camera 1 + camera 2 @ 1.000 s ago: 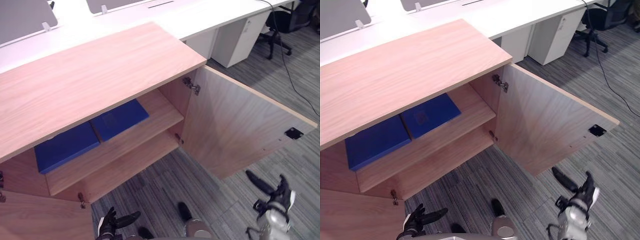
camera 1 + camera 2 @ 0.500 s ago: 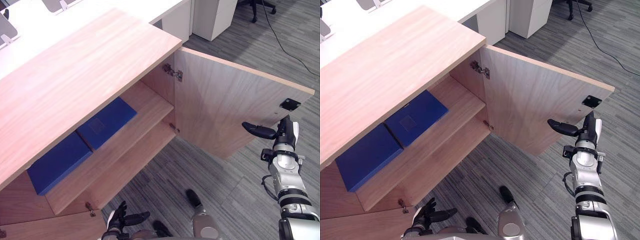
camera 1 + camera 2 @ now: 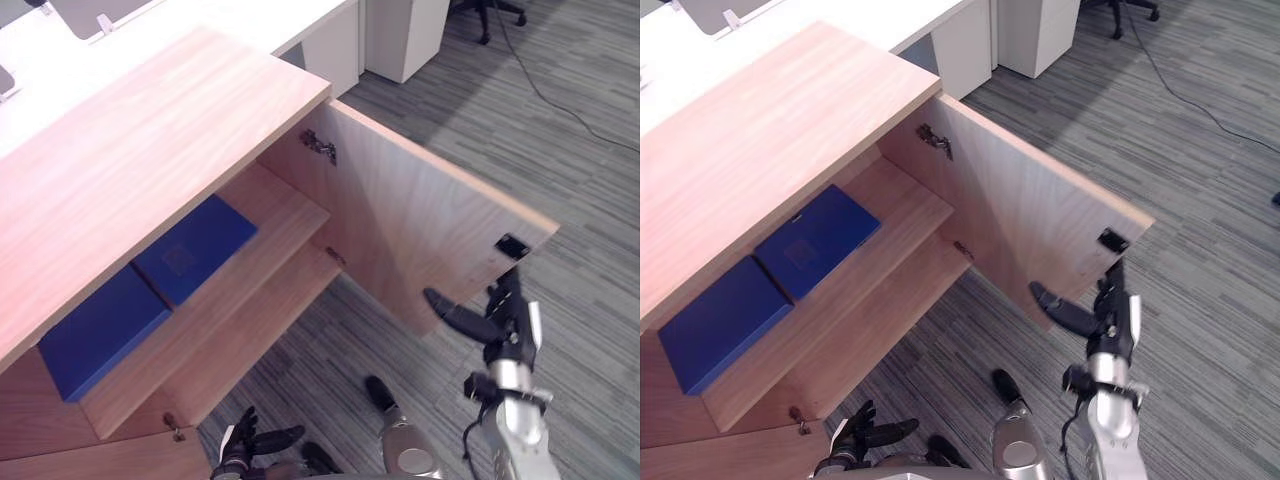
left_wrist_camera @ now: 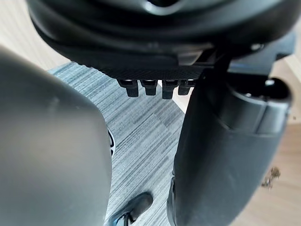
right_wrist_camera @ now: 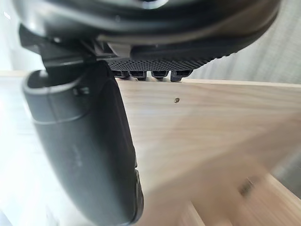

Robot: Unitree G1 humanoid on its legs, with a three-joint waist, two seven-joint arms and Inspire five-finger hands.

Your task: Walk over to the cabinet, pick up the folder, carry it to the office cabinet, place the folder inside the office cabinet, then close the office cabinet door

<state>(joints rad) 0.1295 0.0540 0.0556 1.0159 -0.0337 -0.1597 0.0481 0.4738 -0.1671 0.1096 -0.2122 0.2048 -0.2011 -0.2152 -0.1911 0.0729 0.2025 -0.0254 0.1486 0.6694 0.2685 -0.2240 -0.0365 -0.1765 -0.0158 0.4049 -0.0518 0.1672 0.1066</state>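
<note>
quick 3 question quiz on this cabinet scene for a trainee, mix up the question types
1. True or false: the door is fully shut.
2. Where do the two blue folders lie? A: side by side on the upper shelf. B: on the carpet. C: on the cabinet's top.
3. Fill in: the hand raised beside the door's free edge is the robot's ___ hand.

Key: 1 false, it stands wide open. 2 A. 3 right; the right hand has straight fingers and holds nothing.
</note>
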